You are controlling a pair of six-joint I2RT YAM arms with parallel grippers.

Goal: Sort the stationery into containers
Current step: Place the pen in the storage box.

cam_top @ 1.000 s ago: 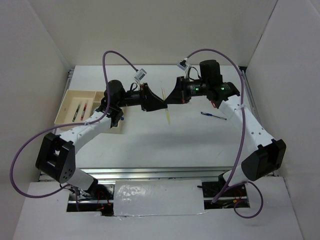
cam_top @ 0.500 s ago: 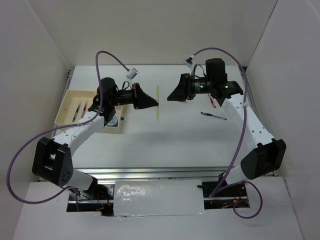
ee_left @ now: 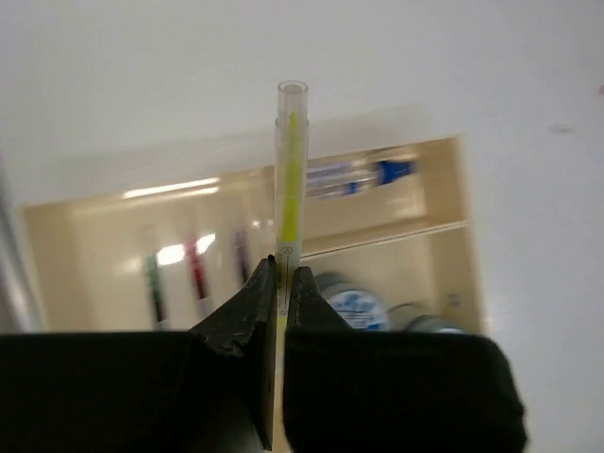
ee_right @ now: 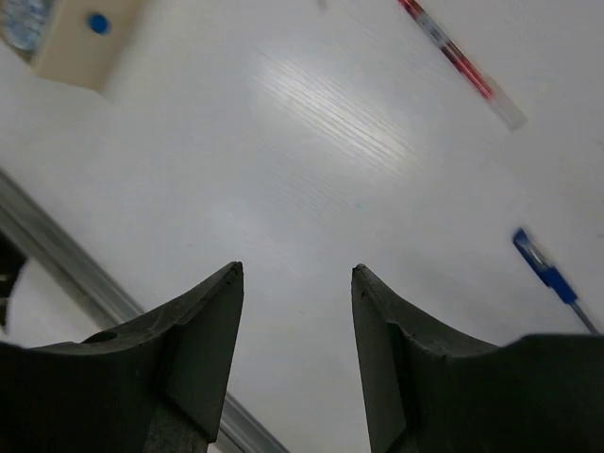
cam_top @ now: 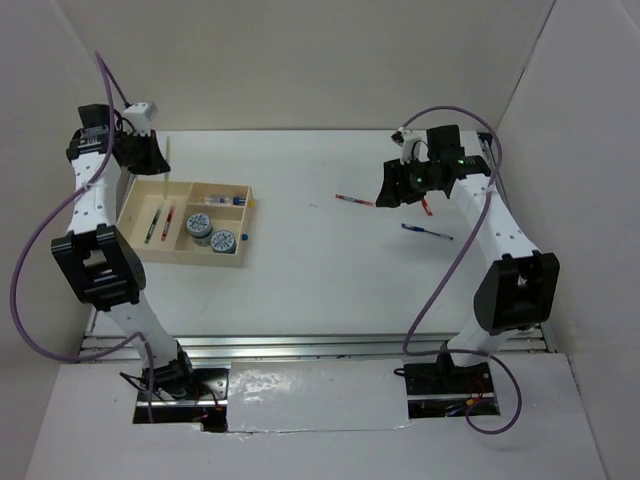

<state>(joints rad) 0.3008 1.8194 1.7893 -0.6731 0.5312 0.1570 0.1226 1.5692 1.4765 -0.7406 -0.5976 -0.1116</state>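
Now your left fingers point(ee_left: 241, 321) pinch one yellow pen point(ee_left: 291, 179) above the tray point(cam_top: 185, 257) with two rolls point(cam_top: 200, 227); right fingers point(ee_right: 203, 340) spread.

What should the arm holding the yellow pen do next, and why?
The left gripper is shut on the clear pen with a pale yellow core, up in the air by the light tan divided tray. It should probably bring the pen down toward the compartment where the thin green pen and thin red pen lie.
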